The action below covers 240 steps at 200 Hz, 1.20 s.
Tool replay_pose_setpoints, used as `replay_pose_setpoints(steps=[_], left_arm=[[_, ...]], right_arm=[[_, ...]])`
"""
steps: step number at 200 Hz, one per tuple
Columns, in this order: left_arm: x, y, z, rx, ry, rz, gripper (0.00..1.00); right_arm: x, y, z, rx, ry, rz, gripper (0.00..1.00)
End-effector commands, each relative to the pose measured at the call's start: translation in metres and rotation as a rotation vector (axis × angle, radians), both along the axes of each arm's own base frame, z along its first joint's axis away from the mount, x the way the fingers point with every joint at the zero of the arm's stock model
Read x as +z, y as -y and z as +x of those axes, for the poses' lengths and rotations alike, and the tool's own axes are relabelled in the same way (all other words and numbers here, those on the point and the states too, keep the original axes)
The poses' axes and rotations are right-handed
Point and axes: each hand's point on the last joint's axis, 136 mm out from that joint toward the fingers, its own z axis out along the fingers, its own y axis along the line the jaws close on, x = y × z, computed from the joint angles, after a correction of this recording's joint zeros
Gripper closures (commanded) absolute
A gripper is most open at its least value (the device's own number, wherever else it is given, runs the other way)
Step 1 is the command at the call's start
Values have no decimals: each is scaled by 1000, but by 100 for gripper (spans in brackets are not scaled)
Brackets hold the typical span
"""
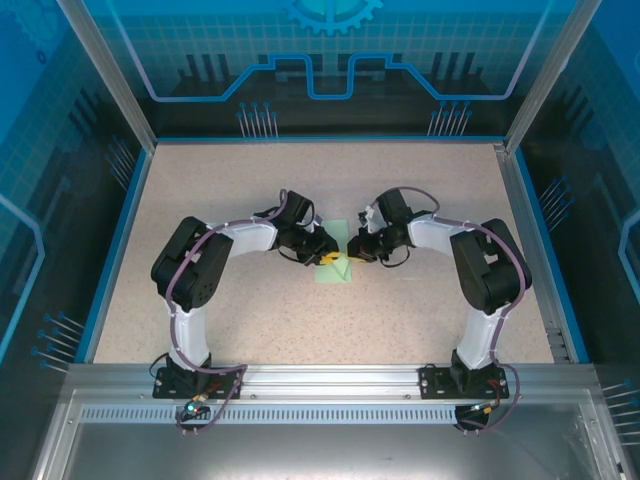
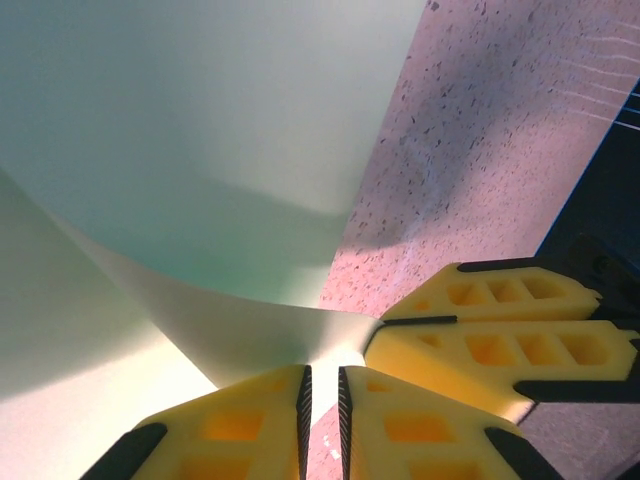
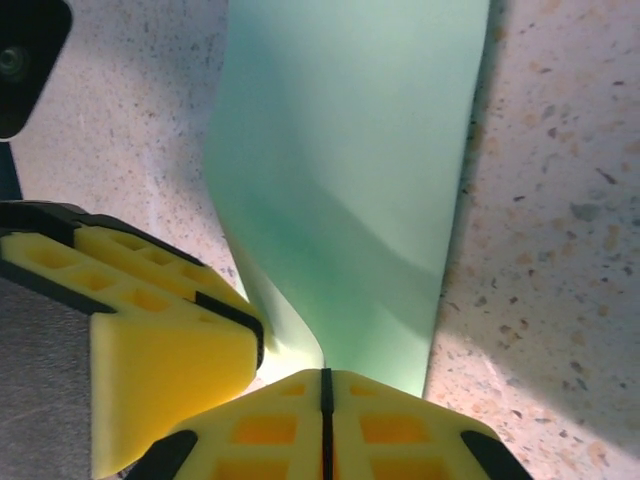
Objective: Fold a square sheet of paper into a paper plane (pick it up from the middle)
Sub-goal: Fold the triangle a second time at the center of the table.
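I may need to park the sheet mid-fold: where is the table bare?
Bare table: far strip below the back wall, near strip before the rail. Crowded: centre, where left gripper and right gripper pinch the square sheet of paper.

Nothing to read so far: no words, no numbers, no brand marks on any surface. The nearest thing to a sign is a pale blue gear emblem [image 1: 333, 12], cut off by the top edge, on the dark blue back wall [image 1: 200, 50], with a bright blue outline band [image 1: 330, 88] traced just beneath it.
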Motion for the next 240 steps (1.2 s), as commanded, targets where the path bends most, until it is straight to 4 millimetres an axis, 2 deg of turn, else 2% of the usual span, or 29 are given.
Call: replay_pose_setpoints(steps=[1,32,163,240], left_arm=[[17,3,-3,-17,33,-15,82],[22,6,0,-24,48,-35,82],[3,11,-4,-50,4,-26,83],[-4,14,-5,-62,-7,-15,83]], right_arm=[[-6,-4,0,33,20,-50,93],[-11,-2,3,48,25,-82,93],[-16,-6,10,83,33,-100,93],[-20,-2,13,75,35,-137,93]])
